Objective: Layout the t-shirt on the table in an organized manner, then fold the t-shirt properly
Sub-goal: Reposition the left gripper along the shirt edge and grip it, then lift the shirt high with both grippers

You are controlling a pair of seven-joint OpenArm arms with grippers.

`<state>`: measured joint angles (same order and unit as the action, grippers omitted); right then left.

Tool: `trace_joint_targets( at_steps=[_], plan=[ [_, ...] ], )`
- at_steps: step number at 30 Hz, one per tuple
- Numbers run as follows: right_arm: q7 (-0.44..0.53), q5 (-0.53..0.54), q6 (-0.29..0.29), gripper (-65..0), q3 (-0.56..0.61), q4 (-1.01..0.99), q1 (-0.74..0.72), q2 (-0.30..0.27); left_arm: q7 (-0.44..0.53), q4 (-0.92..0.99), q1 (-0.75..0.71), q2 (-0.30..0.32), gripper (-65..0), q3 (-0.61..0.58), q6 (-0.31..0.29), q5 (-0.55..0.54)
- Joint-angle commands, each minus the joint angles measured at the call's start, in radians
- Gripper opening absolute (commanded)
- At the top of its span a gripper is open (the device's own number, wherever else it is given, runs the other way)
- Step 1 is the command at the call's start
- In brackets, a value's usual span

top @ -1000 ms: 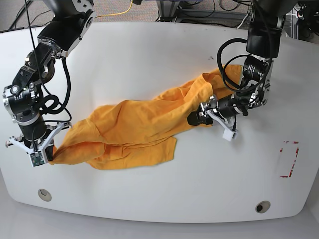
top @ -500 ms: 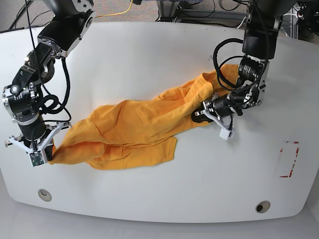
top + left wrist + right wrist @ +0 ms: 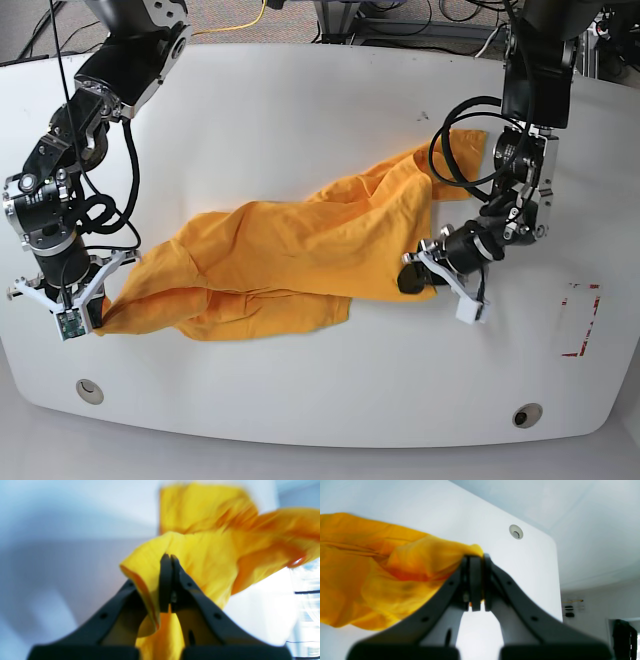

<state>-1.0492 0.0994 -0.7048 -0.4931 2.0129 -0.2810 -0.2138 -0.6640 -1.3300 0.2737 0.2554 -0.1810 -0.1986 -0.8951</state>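
The t-shirt point(image 3: 290, 255), orange-yellow and heavily wrinkled, lies bunched in a long diagonal band across the middle of the white worktop point(image 3: 300, 110), running from the lower left of the base view up toward the upper right. It is not spread flat; folds overlap and I cannot tell which edge is the hem, a sleeve or the collar.

My right gripper point(image 3: 475, 580) sits at the band's lower-left tip, its jaws pressed together on a thin fold of cloth. My left gripper point(image 3: 168, 582) is at the cloth's lower right edge, jaws pinched on a bunched fold, with loose fabric spilling over one side. That wrist view is blurred, so I cannot judge how deep the bite is.

I judge this to be the laying-out stage, with folding not yet begun.

The risks as I see them:
- Either pinch looks shallow, near an edge. A firm pull apart could slip the cloth free.
- The left jaws may hold more than one layer, so stretching could leave the shirt twisted rather than flat.
- If the two held points are not matching corners, spreading would skew the shirt.
- The right gripper sits near the worktop's edge, just above a grey grommet point(image 3: 89, 389); pulling further that way could drag cloth over the side.
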Motion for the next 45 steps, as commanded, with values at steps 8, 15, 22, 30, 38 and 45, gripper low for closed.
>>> trace_joint_targets(
  at_steps=[8, 15, 22, 30, 38, 45],
  plan=[
    [0.034, -0.054, 0.007, -65.0, 0.001, 0.006, -0.125, -0.039, -0.004, -0.276, 0.108, 0.155, -65.0, 0.021, -0.031, -0.022],
    [0.034, -0.094, 0.007, -65.0, 0.003, -0.039, -0.235, -0.049, -0.007, -0.352, 0.213, 0.299, -65.0, 0.024, -0.098, -0.025],
    [0.030, -0.096, 0.007, -65.0, 0.053, -0.068, -0.343, -0.106, -0.009, -0.351, 0.352, 0.414, -65.0, 0.061, -0.100, -0.155],
    [0.030, -0.096, 0.007, -65.0, 0.110, -0.142, -0.478, -0.155, -0.018, -0.289, 0.560, 0.459, -65.0, 0.061, -0.100, -0.210],
    [0.031, -0.096, 0.007, -65.0, 0.178, -0.243, -0.637, -0.189, -0.063, -0.225, 0.758, 0.451, -65.0, 0.033, -0.100, -0.212],
    [0.034, -0.096, 0.007, -65.0, 0.181, -0.360, -0.775, -0.200, -0.061, -0.156, 0.938, 0.448, -65.0, -0.078, -0.100, -0.212]
  ],
)
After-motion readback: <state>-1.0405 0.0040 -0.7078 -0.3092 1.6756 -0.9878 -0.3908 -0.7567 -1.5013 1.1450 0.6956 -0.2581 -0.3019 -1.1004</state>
